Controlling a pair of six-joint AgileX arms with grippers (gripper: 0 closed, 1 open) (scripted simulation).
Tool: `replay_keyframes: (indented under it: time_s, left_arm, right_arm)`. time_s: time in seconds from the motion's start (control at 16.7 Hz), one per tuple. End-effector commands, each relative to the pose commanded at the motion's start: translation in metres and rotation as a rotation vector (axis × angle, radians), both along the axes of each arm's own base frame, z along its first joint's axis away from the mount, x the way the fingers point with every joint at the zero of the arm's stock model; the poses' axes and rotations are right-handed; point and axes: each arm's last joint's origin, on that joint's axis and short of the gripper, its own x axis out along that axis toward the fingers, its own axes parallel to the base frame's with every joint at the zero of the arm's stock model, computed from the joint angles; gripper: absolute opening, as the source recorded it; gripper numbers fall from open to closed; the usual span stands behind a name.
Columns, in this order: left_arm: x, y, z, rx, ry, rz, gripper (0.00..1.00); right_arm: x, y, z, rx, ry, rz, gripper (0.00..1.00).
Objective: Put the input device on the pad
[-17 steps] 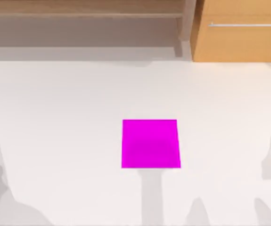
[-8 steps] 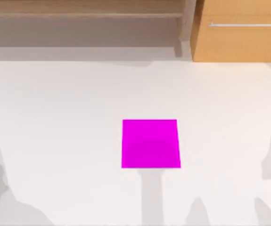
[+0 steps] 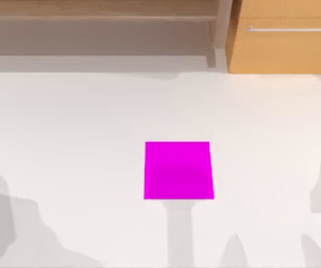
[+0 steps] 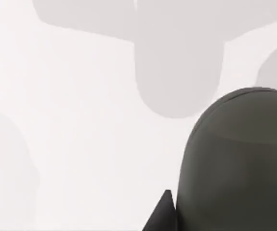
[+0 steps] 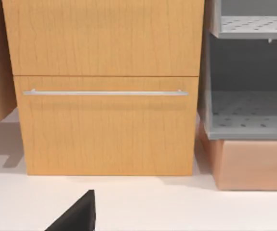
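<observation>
Dark grey, smooth, dome-backed input device (image 4: 234,163), most likely a computer mouse, seen close under the left wrist camera, held in the left gripper above the white counter (image 4: 80,144). Exact spot over the counter hard to fix; probably toward the near left, where broad arm shadows fall in the top view. Well apart from the pad, by that reckoning.

Handling, judged: light, rigid plastic shell, glossy and rounded, so likely slippery across the crown. Best taken across the two long flanks near the middle, low on the sides, pads square to the shell. Not fragile, but apt to squirt out of a pinch placed high on the curve.

Flat bright magenta square pad (image 3: 178,170) near the counter's centre, bare, nothing on it.

Left hand: one dark fingertip (image 4: 162,214) just beside the device; opening cannot be told, device held. Right hand: one black fingertip (image 5: 78,214), aimed at the light wooden cabinet (image 5: 104,86); opening likewise cannot be told.

Count: one input device, one pad, one wooden cabinet with one metal bar handle (image 5: 104,93), one grey perforated shelf unit (image 5: 249,110) with two tiers visible.
</observation>
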Motion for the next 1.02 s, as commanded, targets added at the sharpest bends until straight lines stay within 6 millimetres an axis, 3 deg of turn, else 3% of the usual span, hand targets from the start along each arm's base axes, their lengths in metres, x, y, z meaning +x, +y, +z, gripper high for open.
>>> replay_keyframes:
  time_s: [0.18, 0.42, 0.6, 0.84, 1.02]
  left_arm:
    - [-0.002, -0.002, 0.019, 0.009, -0.018, 0.001, 0.00]
    - [-0.002, -0.001, 0.017, 0.008, -0.014, 0.001, 0.00]
    - [0.015, -0.009, 0.020, 0.005, -0.009, -0.116, 0.00]
    - [0.065, -0.044, 0.023, -0.005, 0.007, -0.521, 0.00]
    - [0.107, -0.096, 0.020, -0.023, 0.026, -0.982, 0.00]
  right_arm:
    - [0.000, 0.000, 0.000, 0.000, 0.000, 0.000, 1.00]
    - [0.000, 0.000, 0.000, 0.000, 0.000, 0.000, 1.00]
    - [0.000, 0.000, 0.000, 0.000, 0.000, 0.000, 1.00]
    - [0.000, 0.000, 0.000, 0.000, 0.000, 0.000, 1.00]
    - [0.000, 0.000, 0.000, 0.000, 0.000, 0.000, 1.00]
